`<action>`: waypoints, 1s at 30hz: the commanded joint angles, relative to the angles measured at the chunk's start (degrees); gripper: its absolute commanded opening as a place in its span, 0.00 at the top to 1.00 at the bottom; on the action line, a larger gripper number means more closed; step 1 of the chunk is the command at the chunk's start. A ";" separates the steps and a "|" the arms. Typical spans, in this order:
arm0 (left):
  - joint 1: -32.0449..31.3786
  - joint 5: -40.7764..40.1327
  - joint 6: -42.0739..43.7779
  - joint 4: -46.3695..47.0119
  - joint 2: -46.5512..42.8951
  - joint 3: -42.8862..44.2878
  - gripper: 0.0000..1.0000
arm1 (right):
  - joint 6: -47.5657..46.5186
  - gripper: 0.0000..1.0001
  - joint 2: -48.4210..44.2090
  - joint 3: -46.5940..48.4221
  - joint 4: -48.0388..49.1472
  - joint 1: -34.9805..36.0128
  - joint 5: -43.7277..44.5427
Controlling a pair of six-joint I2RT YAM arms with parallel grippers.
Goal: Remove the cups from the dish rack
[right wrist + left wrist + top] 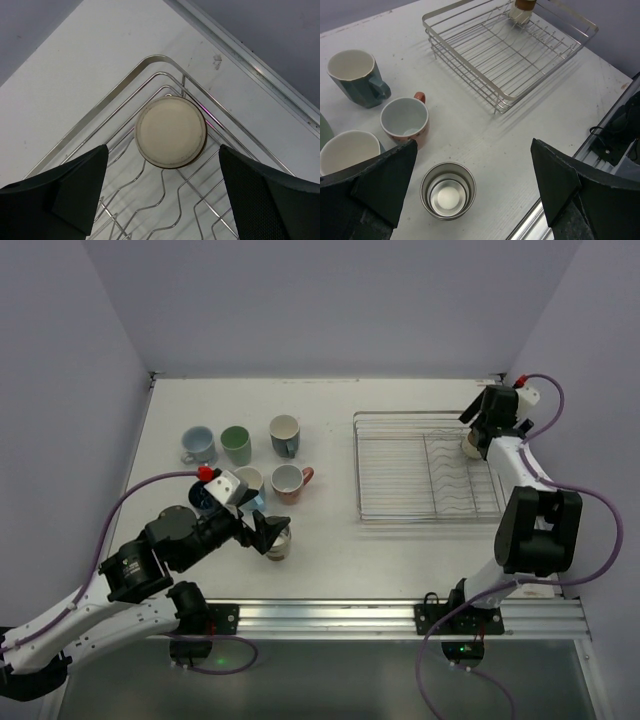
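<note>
The silver wire dish rack (358, 470) stands right of centre. One beige cup (469, 446) sits bottom up in its far right corner; the right wrist view shows its round base (171, 131) on the rack wires (90, 125). My right gripper (480, 432) is open just above that cup, with a finger on each side and neither touching it (162, 150). My left gripper (266, 533) is open and empty above an upright grey metallic tumbler (448, 190) on the table near the front edge.
Several cups stand on the table left of the rack: light blue (197, 445), green (236, 445), dark teal (285, 435), salmon-pink with a handle (290, 482), pale (248, 483) and dark blue (203, 497). Walls close in on three sides.
</note>
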 commanded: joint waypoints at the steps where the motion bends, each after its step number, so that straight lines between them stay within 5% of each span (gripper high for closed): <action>1: -0.22 -0.53 1.72 2.61 -0.01 0.04 0.00 | -0.58 0.06 2.10 3.28 -1.50 -0.11 3.03; 14: 0.48 -1.15 2.07 3.05 1.13 -0.31 0.00 | -3.83 0.13 11.41 9.34 -4.57 -1.08 0.84; 17: 1.09 -0.97 2.07 3.05 1.84 -0.22 0.00 | -4.18 0.19 12.12 10.58 -5.28 -1.17 0.49; 23: 2.76 -0.27 2.07 3.31 2.19 -0.31 0.00 | -3.92 0.51 10.28 9.79 -5.63 -1.17 0.49; 30: 4.96 2.10 1.89 3.67 4.03 -0.05 0.00 | -3.75 0.64 0.62 5.50 -0.38 -1.08 -0.03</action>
